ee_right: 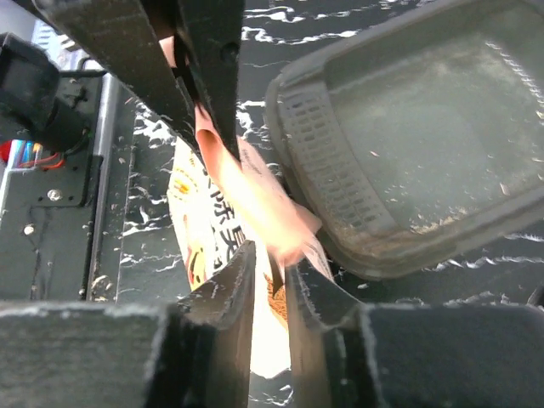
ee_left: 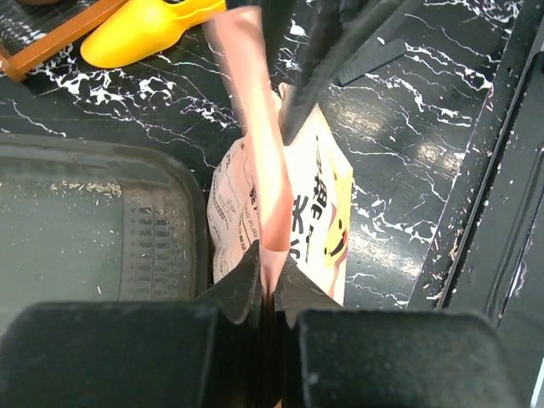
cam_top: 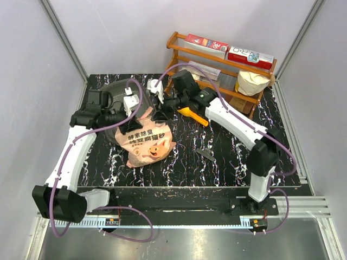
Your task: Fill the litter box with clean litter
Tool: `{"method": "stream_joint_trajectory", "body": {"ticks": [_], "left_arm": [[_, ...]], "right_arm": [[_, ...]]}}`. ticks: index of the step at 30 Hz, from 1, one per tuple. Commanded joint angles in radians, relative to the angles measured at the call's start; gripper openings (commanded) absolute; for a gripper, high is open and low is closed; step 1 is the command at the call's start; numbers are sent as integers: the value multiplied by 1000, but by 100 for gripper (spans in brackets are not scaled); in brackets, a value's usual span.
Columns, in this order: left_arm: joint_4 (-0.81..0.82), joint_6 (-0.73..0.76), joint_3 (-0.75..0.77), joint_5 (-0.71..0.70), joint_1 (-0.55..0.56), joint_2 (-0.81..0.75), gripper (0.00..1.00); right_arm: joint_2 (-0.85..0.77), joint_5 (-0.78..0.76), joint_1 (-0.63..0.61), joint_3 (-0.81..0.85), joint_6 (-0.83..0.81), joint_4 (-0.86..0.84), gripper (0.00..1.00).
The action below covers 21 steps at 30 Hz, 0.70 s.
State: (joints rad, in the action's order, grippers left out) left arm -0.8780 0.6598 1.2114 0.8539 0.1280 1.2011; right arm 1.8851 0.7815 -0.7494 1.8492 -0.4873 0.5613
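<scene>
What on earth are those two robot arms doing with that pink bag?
The left arm is pinching the top edge of the pink-orange plastic bag printed with a cartoon cat. The left gripper is shut on it, and the right gripper is opening to let go. The bag sits beside the shallow dark grey plastic tray, which holds only a few pale crumbs, so filling has hardly begun. A yellow plastic scoop lies nearby.

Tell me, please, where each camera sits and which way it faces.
Top external: fixed above and behind the arms, looking down on the black marbled table; both arms and their bases show.
Left wrist: on the left arm, looking along the left gripper, shut on the pink-orange plastic cat-face bag, beside the shallow dark grey plastic litter box.
Right wrist: on the right arm, looking along the right gripper, opening to let go of that bag.
Shared: both wrist views show bag and litter box.
</scene>
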Motion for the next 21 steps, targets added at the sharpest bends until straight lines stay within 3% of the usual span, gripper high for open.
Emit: {"method": "stream_joint_trajectory", "body": {"ticks": [1,4,7,11,21], "left_arm": [[79,-63,13,-39,10,-49,0],[166,-144,-36,-53,12,-147,0],[255,-253,-70,-59,10,-201,0],[318,-340,-122,-81,10,-274,0],[376,-407,-181,-82,10,-325,0]], "right_arm": [[-159,-264,-15,-51,234,-127,54],[-185,-393,8,-58,400,-97,88],[-166,-455,15,-21,449,1,100],[-100,-453,15,25,481,146,100],[-27,-442,1,34,509,187,99]]}}
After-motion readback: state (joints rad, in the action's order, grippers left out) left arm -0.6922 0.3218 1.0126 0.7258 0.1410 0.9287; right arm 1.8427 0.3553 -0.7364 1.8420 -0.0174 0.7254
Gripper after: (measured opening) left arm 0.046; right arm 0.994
